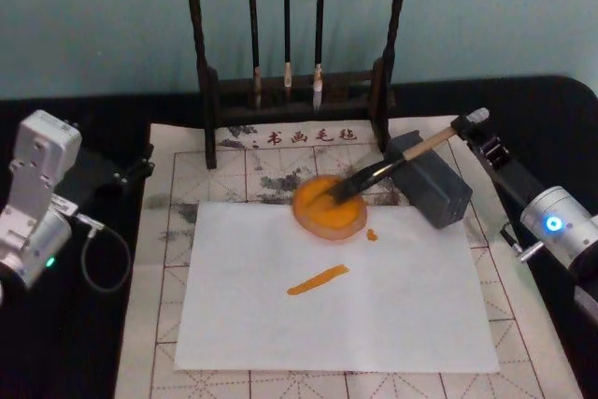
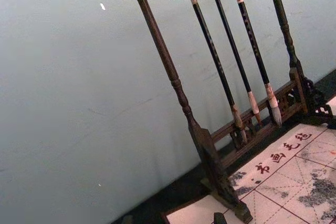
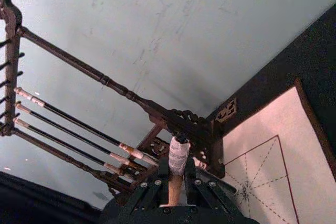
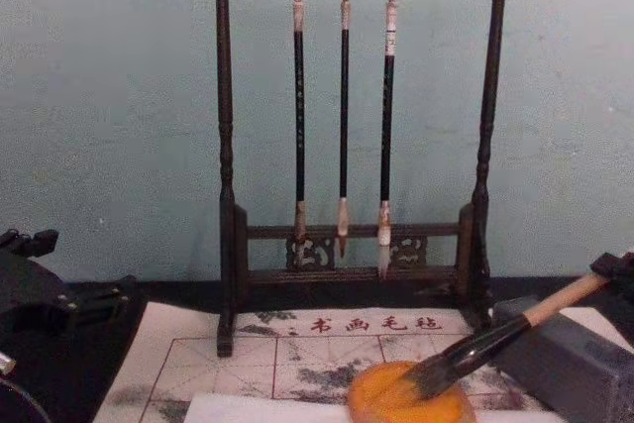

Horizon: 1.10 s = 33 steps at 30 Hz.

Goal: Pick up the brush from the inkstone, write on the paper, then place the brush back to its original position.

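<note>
One brush [image 1: 392, 163] tipped into orange ink, right gripper [image 1: 467, 125] on its handle end

Room: pale teal wall [image 1: 93, 16] behind a black table [image 1: 551, 100].
Surface: beige felt mat [image 1: 168, 231] with a red grid and grey stains covers the middle of the table. The white paper [image 1: 374, 315] lies on the mat's near part. It carries one short orange stroke [image 1: 318, 279] and, above that, a small orange spot [image 1: 371, 234].
Dark wooden stand [image 1: 201, 72] at the mat's far edge, with three thin brushes [image 1: 286, 16] hanging from it.
Grey block [image 1: 439, 189] right of centre. Round orange pool [image 1: 327, 207] just beside it, overlapping the paper's far edge.
Brush: tilted, its handle resting across the block, its dark tuft down in the orange pool.
Claw: right gripper closed narrowly on the tan handle's top end, one finger on either side in the right wrist view.
Arm pose: right arm reaches in low from the right edge, forearm angled toward the stand. Left gripper [image 1: 126, 173] parked at the mat's left edge, touching nothing.
</note>
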Tool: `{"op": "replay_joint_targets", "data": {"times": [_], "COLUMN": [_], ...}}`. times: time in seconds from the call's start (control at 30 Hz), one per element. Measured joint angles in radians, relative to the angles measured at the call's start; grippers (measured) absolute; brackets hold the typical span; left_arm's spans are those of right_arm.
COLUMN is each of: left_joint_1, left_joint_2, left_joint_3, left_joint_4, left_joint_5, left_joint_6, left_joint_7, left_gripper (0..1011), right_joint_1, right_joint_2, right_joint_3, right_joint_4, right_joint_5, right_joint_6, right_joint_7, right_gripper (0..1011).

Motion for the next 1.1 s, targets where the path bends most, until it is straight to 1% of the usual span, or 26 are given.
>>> {"op": "replay_joint_targets", "data": {"times": [0.27,0.63,0.97,1.1], "left_joint_1": [0.000,0.000,0.000,0.000], "left_joint_2": [0.000,0.000,0.000,0.000], "left_joint_3": [0.000,0.000,0.000,0.000], "left_joint_4": [0.000,0.000,0.000,0.000], "left_joint_5": [0.000,0.000,0.000,0.000], "left_joint_6": [0.000,0.000,0.000,0.000], "left_joint_7": [0.000,0.000,0.000,0.000], "left_gripper": [1001,1001,1001,1001], "right_joint_1": [-0.002,-0.001,-0.002,-0.002], "right_joint_2": [0.009,0.022,0.037,0.041], "right_joint_3": [-0.002,-0.014,-0.022,-0.024], "right_joint_4": [-0.008,-0.020,-0.037,-0.042], "right_joint_5": [0.049,0.092,0.143,0.157], "right_joint_6": [0.009,0.009,0.021,0.022], "right_joint_7": [-0.012,-0.018,-0.015,-0.016], "right_gripper": [198,198,198,198]}}
